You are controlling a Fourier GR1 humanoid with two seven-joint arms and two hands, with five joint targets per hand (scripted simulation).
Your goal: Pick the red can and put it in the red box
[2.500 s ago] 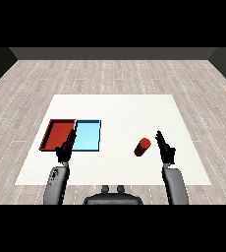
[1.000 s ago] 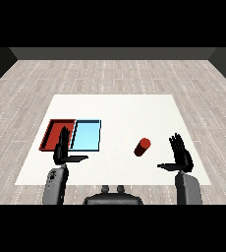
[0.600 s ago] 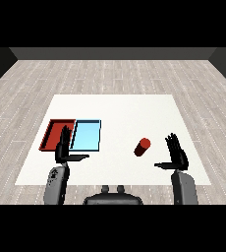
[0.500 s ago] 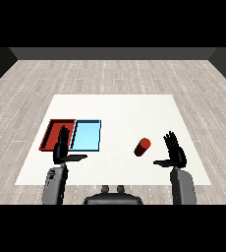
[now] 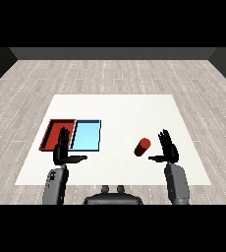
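The red can (image 5: 142, 146) stands upright on the white table (image 5: 120, 110), right of the middle and well apart from the two trays, with the right hand (image 5: 168, 149) just beside it on its right, fingers straight and thumb stuck out toward it, not touching. Over at the left the red tray (image 5: 50, 134) and the blue tray (image 5: 86, 135) sit touching side by side. The left hand (image 5: 62, 150) stands spread at their near edge, holding nothing; bare table lies between can and trays.
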